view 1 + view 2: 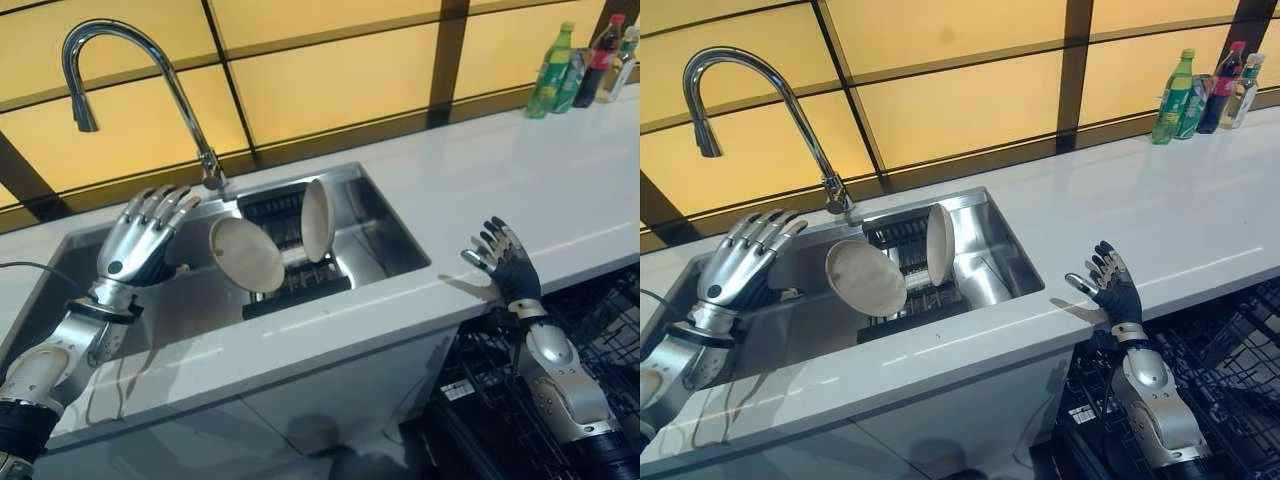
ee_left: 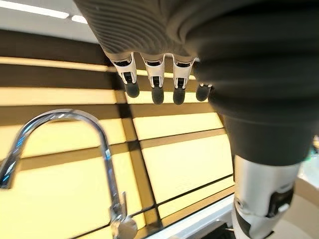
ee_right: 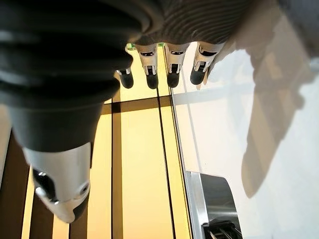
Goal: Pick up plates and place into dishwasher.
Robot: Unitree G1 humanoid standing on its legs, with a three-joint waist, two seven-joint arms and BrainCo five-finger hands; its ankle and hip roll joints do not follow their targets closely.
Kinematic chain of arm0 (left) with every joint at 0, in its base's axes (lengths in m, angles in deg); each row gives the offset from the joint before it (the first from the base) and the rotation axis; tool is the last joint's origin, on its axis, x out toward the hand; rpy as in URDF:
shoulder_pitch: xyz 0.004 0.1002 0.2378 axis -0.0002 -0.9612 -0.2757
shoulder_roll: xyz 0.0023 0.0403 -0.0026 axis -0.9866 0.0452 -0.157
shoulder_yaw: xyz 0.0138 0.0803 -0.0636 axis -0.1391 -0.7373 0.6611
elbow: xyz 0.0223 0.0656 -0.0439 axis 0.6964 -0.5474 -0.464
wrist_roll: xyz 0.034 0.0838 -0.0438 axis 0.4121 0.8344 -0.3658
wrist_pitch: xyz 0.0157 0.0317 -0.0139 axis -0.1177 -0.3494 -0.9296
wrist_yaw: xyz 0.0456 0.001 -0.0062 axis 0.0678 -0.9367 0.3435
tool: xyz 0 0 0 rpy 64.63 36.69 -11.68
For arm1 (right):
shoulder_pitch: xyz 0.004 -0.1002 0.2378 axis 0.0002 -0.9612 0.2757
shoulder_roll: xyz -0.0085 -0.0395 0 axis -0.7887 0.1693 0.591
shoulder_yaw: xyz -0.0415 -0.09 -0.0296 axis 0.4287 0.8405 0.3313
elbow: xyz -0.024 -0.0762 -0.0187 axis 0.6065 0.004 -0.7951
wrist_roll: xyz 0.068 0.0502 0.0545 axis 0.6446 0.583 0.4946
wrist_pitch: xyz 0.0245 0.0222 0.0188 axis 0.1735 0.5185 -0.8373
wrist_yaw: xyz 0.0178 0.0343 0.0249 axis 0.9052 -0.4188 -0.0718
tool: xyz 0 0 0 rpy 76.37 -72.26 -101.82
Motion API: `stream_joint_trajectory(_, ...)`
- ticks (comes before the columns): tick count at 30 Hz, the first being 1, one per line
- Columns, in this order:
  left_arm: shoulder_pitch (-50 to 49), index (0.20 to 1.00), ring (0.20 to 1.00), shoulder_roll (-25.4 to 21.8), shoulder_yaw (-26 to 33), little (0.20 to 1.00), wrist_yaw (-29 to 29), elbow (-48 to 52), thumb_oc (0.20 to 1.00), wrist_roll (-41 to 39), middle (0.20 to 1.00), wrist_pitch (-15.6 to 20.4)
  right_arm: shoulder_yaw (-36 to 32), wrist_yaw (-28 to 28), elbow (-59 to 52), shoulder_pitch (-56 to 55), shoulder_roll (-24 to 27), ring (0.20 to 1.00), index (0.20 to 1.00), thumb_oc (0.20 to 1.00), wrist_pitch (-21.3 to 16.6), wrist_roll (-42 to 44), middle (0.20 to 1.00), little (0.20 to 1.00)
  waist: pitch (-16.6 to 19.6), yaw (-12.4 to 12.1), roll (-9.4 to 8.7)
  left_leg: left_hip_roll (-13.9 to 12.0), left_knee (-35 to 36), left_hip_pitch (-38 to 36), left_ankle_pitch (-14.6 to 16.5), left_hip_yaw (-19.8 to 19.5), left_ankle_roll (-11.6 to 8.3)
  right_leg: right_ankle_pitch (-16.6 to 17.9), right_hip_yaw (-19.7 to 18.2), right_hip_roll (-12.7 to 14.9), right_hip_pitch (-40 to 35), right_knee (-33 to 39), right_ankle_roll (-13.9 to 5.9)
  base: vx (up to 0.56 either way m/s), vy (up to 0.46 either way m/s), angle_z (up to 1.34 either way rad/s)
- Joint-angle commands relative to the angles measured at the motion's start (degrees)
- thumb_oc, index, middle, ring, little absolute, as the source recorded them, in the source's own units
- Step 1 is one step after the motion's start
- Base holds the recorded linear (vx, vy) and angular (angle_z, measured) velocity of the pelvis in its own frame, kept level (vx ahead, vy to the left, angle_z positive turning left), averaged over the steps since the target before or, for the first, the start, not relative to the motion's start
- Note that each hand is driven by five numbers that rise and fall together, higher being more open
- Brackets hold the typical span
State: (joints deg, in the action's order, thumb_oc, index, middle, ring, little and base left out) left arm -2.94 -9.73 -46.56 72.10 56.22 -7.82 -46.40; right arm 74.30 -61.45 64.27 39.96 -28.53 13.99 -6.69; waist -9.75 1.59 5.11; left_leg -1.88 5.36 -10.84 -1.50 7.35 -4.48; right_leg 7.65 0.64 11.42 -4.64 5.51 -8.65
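The left hand (image 1: 143,240) is raised over the left part of the sink (image 1: 390,245), fingers spread and holding nothing, probably staged to reach for a plate. To its right, the near plate (image 1: 246,254) leans tilted on the dark rack (image 1: 296,290) inside the sink; the far plate (image 1: 318,219) stands on edge, so both rims are exposed for grasping. Right of the sink, the right hand (image 1: 506,262) rests relaxed and empty at the counter (image 1: 520,170) edge, above the dishwasher basket (image 1: 600,330), likely ready to receive.
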Motion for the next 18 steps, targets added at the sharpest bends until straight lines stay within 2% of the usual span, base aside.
stream_joint_trajectory(1,6.13,1.000,1.000,-3.46,-2.91,1.000,4.43,-0.98,1.000,3.88,1.000,2.01,-1.22,-0.40,-1.53,1.75,4.31,1.000,1.000,1.000,-1.22,-0.05,1.000,1.000,-0.68,1.48,-0.04,5.39,-10.75,7.59,7.68,-0.97,5.37,-5.08,-1.27,3.99,2.53,-5.83,-2.66,0.01,0.047,-0.08)
stream_joint_trajectory(5,8.46,1.000,1.000,-4.03,-7.08,1.000,4.41,-1.42,1.000,7.38,1.000,4.21,-1.54,-0.61,-1.24,2.48,5.65,1.000,1.000,1.000,-1.00,0.08,1.000,1.000,-1.94,2.35,0.48,5.75,-11.36,8.53,7.39,-0.77,5.38,-4.59,-2.46,3.93,3.45,-6.14,-2.93,0.01,0.060,-0.04)
stream_joint_trajectory(10,7.86,1.000,1.000,-4.96,-8.28,1.000,4.85,-1.19,1.000,10.67,1.000,3.93,-2.64,-1.75,-1.38,1.56,6.47,1.000,1.000,1.000,-0.40,0.28,1.000,1.000,-2.48,3.12,0.75,5.95,-11.33,8.24,7.35,-0.35,5.55,-4.28,-3.27,3.98,3.48,-6.08,-3.23,0.05,0.044,-0.07)
stream_joint_trajectory(12,8.10,1.000,1.000,-4.85,-8.87,1.000,4.61,-1.33,1.000,11.64,1.000,3.71,-2.79,-1.87,-1.44,1.46,6.70,1.000,1.000,1.000,-0.32,0.21,1.000,1.000,-2.61,3.25,0.88,6.01,-11.50,8.37,7.34,-0.29,5.54,-4.23,-3.42,4.05,3.69,-6.25,-3.27,0.03,0.055,-0.08)
stream_joint_trajectory(13,8.45,1.000,1.000,-4.70,-10.18,1.000,2.76,-1.42,1.000,12.54,1.000,2.78,-3.12,-1.97,-1.89,1.72,7.74,1.000,1.000,1.000,0.12,0.44,1.000,1.000,-3.34,3.83,1.10,6.16,-11.91,8.85,7.18,-0.26,5.46,-4.00,-3.80,4.25,4.30,-6.62,-3.37,-0.01,0.086,-0.09)
stream_joint_trajectory(18,11.65,1.000,1.000,-4.65,-13.85,1.000,1.92,-4.44,1.000,12.22,1.000,0.63,-3.27,-1.35,-1.59,4.53,9.63,1.000,1.000,1.000,0.92,0.58,1.000,1.000,-5.99,4.48,1.21,6.55,-13.11,11.21,6.76,-0.31,5.32,-3.33,-5.02,4.48,6.23,-6.92,-3.48,-0.05,0.058,-0.07)
